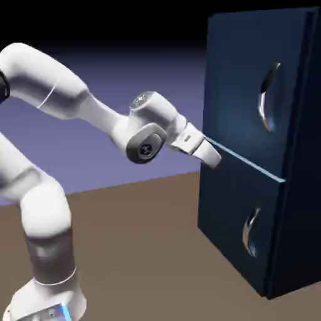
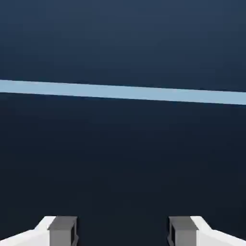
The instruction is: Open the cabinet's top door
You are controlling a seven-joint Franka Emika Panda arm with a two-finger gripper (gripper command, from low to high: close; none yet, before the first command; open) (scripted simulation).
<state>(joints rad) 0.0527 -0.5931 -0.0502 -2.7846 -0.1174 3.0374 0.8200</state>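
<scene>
The cabinet (image 1: 294, 188) is a tall dark navy box at the exterior view's right. The top door (image 1: 235, 81) is its upper panel, lying flush, with a curved silver handle (image 1: 269, 97) near its right side. My gripper (image 1: 216, 157) is at the door's lower left corner, level with the pale blue strip (image 1: 251, 164) between the two panels and far from the handle. In the hand view, navy panel fills the frame, crossed by the pale strip (image 2: 123, 91). The gripper (image 2: 123, 233) is open, its grey fingertips (image 2: 62, 231) wide apart with nothing between them.
A lower navy panel (image 1: 226, 219) with its own silver handle (image 1: 251, 233) sits under the strip. The cabinet stands on a brown floor (image 1: 144, 251). My white arm (image 1: 75, 100) arches in from the left.
</scene>
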